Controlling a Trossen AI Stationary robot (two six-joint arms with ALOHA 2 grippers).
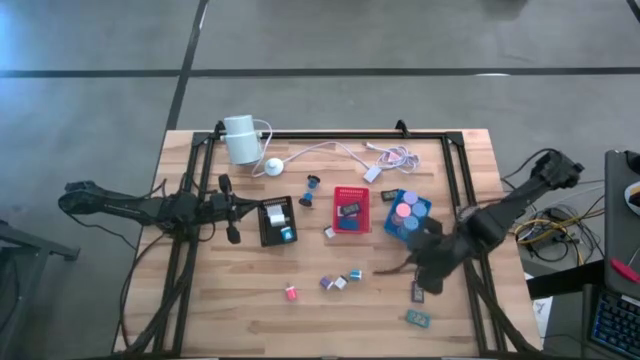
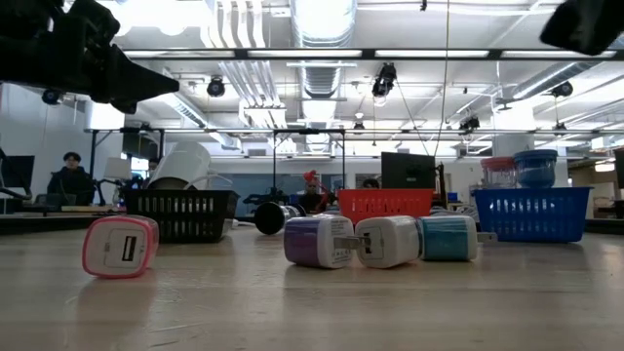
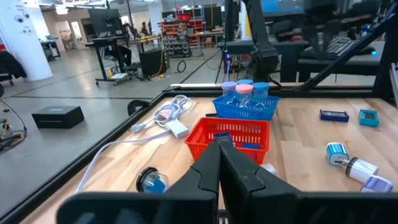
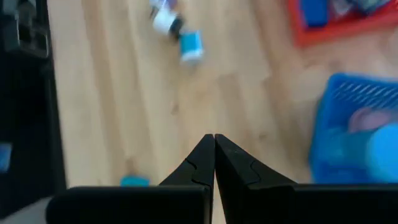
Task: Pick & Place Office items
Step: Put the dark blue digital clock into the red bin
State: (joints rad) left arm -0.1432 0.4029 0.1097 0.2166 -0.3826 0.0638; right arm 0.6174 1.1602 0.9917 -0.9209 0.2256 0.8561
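Right now both arms are sitting between grasps, each with its jaws pressed together on nothing, so by my reading a fresh pick is the step in hand. On the left side of the table [image 1: 250, 310], the left gripper [image 1: 236, 207] is hovering just beside the black tray [image 1: 277, 221], and its wrist view is looking out past the closed jaws toward the red tray [image 3: 231, 138] and the blue tray [image 3: 244, 107], which is already carrying several clear jars with pastel round lids [image 3: 243, 91]. At the right, the right gripper [image 1: 385, 271] is reaching in over bare wood, just near of the blue tray [image 1: 407, 216]. Loose office items are lying well spread across the near half of the table: a pink block [image 1: 291, 293] to the left, a tight cluster of a purple block [image 1: 326, 283], a white block [image 1: 340, 283] and a blue block [image 1: 354, 275] just left of the right gripper's tip, a small dark digital timer just near of that arm's wrist, and a teal piece [image 1: 418, 318] nearer the front edge. The cluster looks to be a close candidate, apart from the right tip but near it. Taking one would probably call for spreading the jaws first, then lining up over a single block and descending, since the three are sitting so close together that a wide approach might nudge the neighbours.
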